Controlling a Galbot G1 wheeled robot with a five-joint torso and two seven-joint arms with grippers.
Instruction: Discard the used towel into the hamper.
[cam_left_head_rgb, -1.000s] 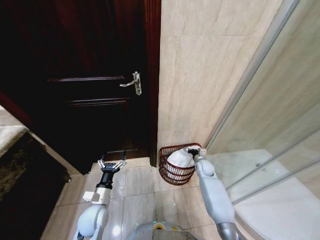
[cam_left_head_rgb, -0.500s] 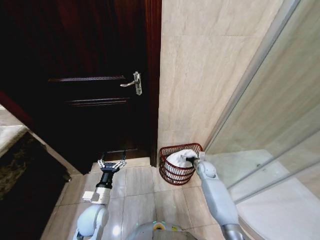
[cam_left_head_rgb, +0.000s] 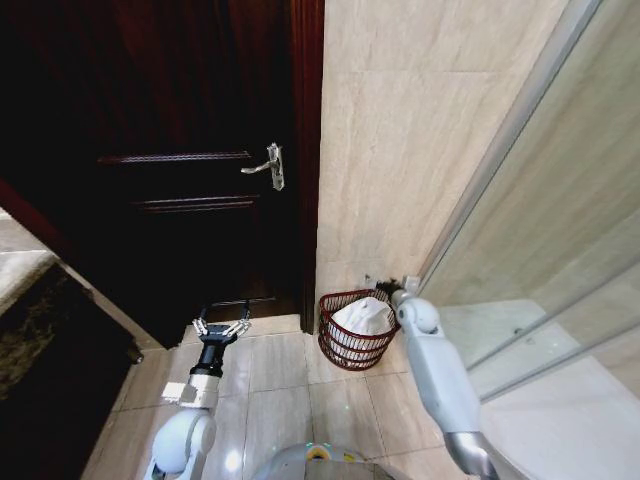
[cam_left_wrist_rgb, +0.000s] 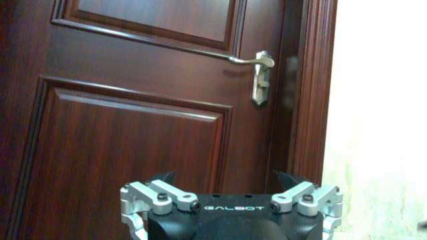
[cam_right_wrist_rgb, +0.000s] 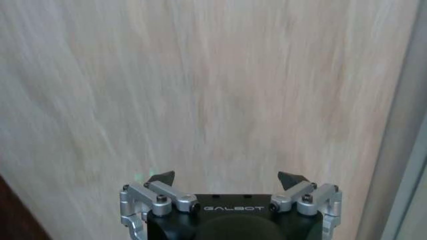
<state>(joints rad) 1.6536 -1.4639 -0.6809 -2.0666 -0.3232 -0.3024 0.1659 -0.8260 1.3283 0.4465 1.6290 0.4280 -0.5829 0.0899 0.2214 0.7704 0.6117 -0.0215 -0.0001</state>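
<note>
The hamper (cam_left_head_rgb: 343, 351), a small round red-brown wire basket, stands on the floor tiles against the beige wall beside the door. The white towel (cam_left_head_rgb: 362, 318) lies bunched inside it. My right gripper (cam_left_head_rgb: 388, 286) hovers just above the hamper's far right rim, open and empty, and apart from the towel. In the right wrist view the right gripper (cam_right_wrist_rgb: 226, 177) faces bare wall tile with its fingers spread. My left gripper (cam_left_head_rgb: 221, 328) is parked low over the floor, left of the hamper and in front of the door. The left gripper (cam_left_wrist_rgb: 227, 177) is open and holds nothing.
A dark wooden door (cam_left_head_rgb: 180, 180) with a metal lever handle (cam_left_head_rgb: 268, 166) fills the left. A glass shower partition (cam_left_head_rgb: 540, 250) runs along the right, close to my right arm. A dark counter edge (cam_left_head_rgb: 40, 330) sits at the lower left. Floor tiles (cam_left_head_rgb: 290, 370) lie in front of the hamper.
My right gripper has let go of the towel and risen out of the hamper towards the wall. The towel stays in the hamper. The left arm has not moved.
</note>
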